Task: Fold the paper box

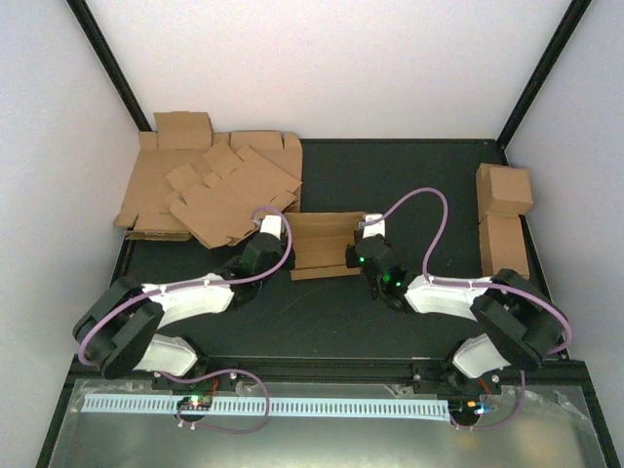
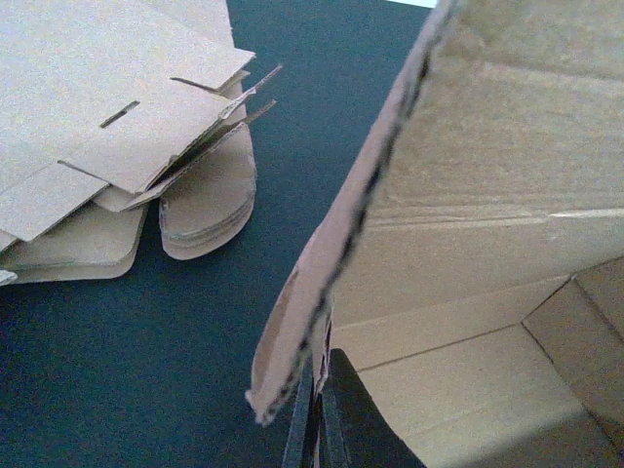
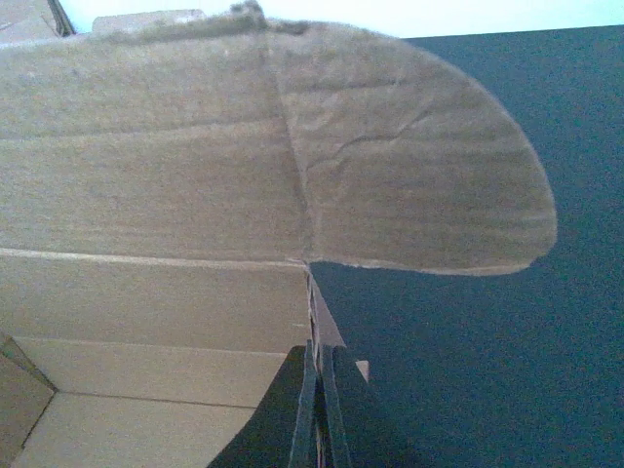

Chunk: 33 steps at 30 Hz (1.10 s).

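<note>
One paper box [image 1: 320, 244] is on the dark desk [image 1: 409, 185], half formed with its walls raised. There is also one loose stack of flat blanks [image 1: 200, 185], two closed cartons [image 1: 504, 216] and two arms, each with one tool.

The paper box lies between the two tools. Its left end meets the left tool [image 2: 317, 369] and its right end meets the right tool [image 3: 317, 356]. The stack of flat blanks lies beyond and to the left of the left tool, close by but apart from the box. The two cartons lie end to end, well off to the right of the right tool.

The left tool is clenched, its fingers [image 2: 356, 409] pressed together at the foot of the box's left end wall, and it appears to pinch the card there. A tilted flap rises just beside it. The right tool is clenched too, nipping the upright edge of the right end wall, with a rounded flap spreading above and to its right.
</note>
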Each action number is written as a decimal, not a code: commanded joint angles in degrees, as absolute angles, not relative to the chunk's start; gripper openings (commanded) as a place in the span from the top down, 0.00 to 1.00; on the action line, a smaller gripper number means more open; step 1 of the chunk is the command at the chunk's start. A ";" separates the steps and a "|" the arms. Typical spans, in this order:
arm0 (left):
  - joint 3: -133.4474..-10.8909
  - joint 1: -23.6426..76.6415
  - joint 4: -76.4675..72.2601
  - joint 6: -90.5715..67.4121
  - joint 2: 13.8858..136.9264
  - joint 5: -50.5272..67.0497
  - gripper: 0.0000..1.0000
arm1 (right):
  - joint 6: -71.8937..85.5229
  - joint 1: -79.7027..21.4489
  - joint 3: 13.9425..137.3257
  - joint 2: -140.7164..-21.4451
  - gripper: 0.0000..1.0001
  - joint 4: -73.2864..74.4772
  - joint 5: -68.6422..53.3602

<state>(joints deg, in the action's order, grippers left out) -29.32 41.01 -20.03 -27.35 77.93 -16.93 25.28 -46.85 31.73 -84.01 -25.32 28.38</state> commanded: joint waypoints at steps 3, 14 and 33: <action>-31.08 43.68 -22.19 -33.80 78.97 -18.95 0.98 | 24.07 -47.96 30.28 -84.29 0.98 -30.17 28.37; -31.24 49.19 -22.94 -38.23 82.95 -29.31 0.99 | 19.80 -47.96 26.69 -83.74 0.97 -34.93 26.68; -32.43 50.01 -21.44 -36.51 83.47 -31.39 0.98 | 16.38 -47.87 26.16 -69.18 0.57 -15.91 20.69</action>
